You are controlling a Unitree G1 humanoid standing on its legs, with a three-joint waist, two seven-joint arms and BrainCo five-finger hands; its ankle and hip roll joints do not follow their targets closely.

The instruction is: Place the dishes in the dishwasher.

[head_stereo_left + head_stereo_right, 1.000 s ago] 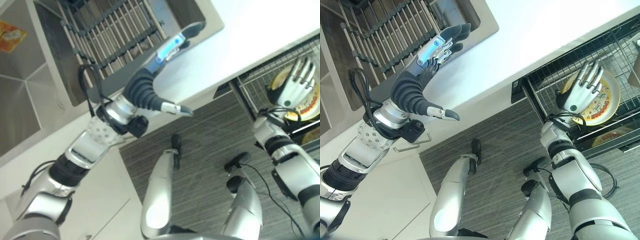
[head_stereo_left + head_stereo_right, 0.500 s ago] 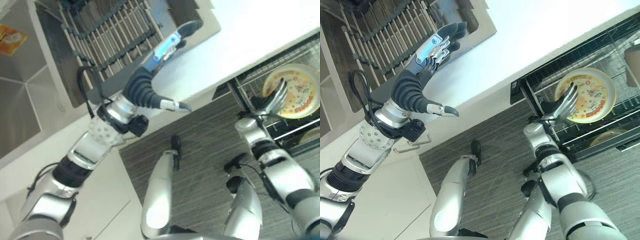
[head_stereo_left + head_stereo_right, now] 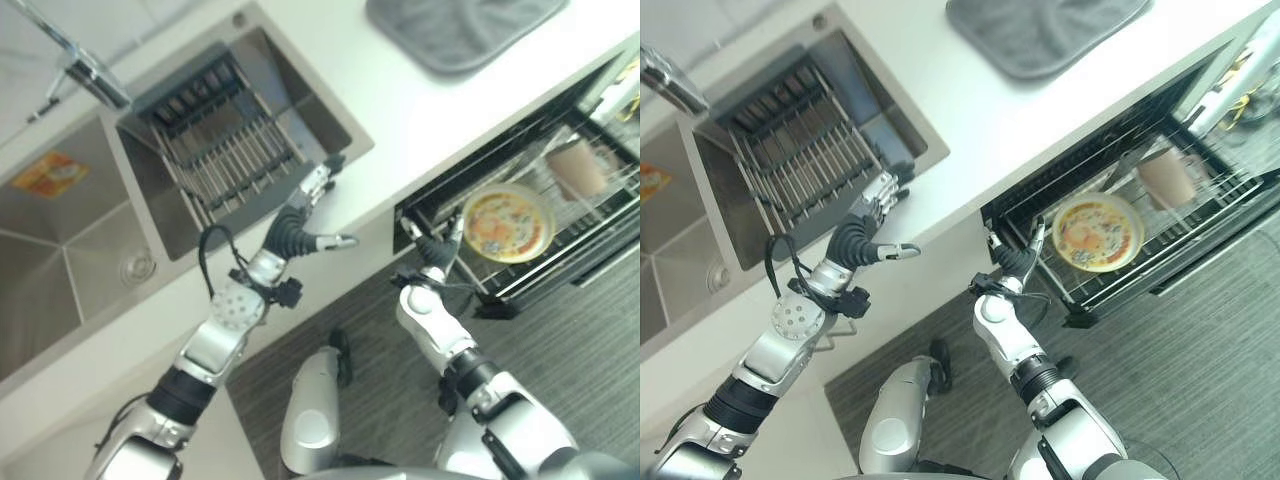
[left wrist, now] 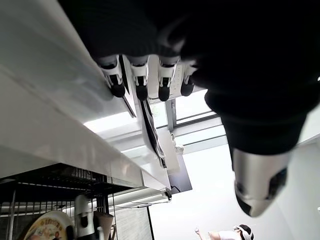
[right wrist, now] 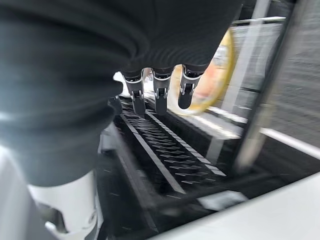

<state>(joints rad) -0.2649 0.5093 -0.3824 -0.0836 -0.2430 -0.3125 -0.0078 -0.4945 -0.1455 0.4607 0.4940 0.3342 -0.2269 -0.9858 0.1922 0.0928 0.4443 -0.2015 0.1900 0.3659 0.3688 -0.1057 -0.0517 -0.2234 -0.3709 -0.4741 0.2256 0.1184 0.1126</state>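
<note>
My left hand (image 3: 300, 205) is raised over the near edge of the white counter (image 3: 400, 110), just beside the sink (image 3: 90, 230), with its fingers straight and close together and the thumb held out to the side; it holds nothing. Past those fingers lies a dark dish rack (image 3: 225, 150) set in the right-hand basin of the sink, and the tap (image 3: 85, 75) stands at the sink's far side. My right hand (image 3: 1015, 255) sits lower and to the right, at the near-left corner of the pulled-out dishwasher rack (image 3: 1160, 235); its fingers (image 5: 157, 95) are straight and slightly spread, empty, pointing toward the wire rack and apart from the dishes. The yellow patterned plate (image 3: 507, 222) rests in that rack, a little to the right of my right hand and not touching it. A brownish cup (image 3: 575, 168) stands in the same rack, farther right and beyond the plate. A grey mat (image 3: 1040, 30) lies on the counter at the far side, well apart from both hands. In the left wrist view, the plate (image 4: 47, 225) shows in the rack under the counter's edge.
</note>
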